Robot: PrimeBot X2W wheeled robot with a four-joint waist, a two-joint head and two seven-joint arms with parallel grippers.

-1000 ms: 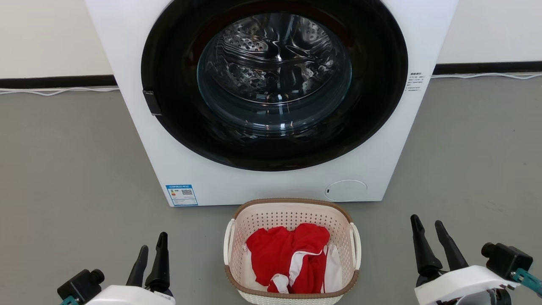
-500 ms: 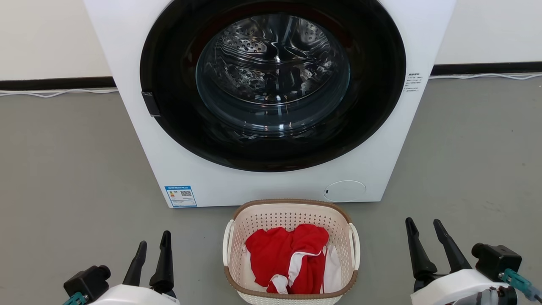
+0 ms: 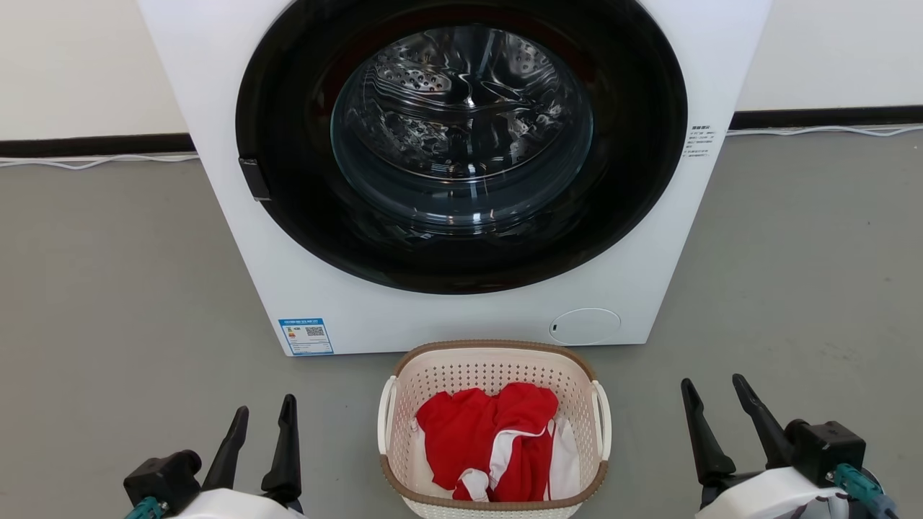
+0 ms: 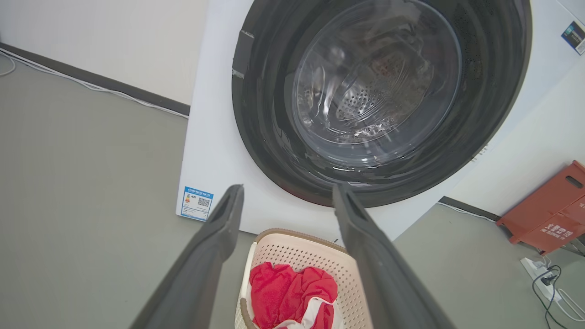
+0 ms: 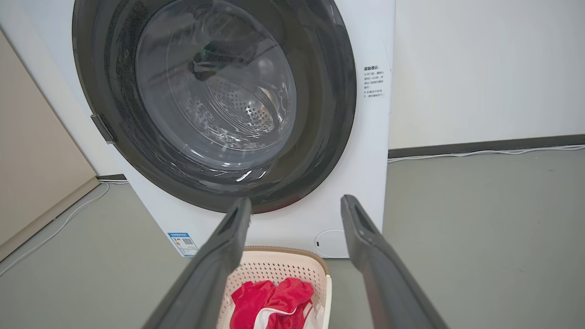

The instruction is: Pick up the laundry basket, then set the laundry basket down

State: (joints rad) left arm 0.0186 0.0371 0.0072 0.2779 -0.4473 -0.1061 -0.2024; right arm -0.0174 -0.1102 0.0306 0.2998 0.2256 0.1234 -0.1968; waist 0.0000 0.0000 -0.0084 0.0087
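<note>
The laundry basket (image 3: 494, 364) is a small cream perforated one with a brown rim and white side handles. It stands on the grey floor just in front of the washer and holds red and white clothes (image 3: 494, 440). My left gripper (image 3: 265, 411) hovers open to the basket's left, clear of the handle. To the basket's right my right gripper (image 3: 712, 391) is open too, also apart from it. The left wrist view has the basket (image 4: 301, 249) below its open fingers (image 4: 219, 228). In the right wrist view the basket (image 5: 279, 265) lies low between the fingers (image 5: 361, 228).
A white front-loading washer (image 3: 461, 310) with a dark round door stands right behind the basket. White cables run along the wall base (image 3: 94, 160). An orange crate (image 4: 548, 214) and a power strip (image 4: 541, 274) sit on the floor to the washer's right.
Both grippers have turned a little, almost in place, in the head view. The picture has shifted slightly; the basket stays on the floor.
</note>
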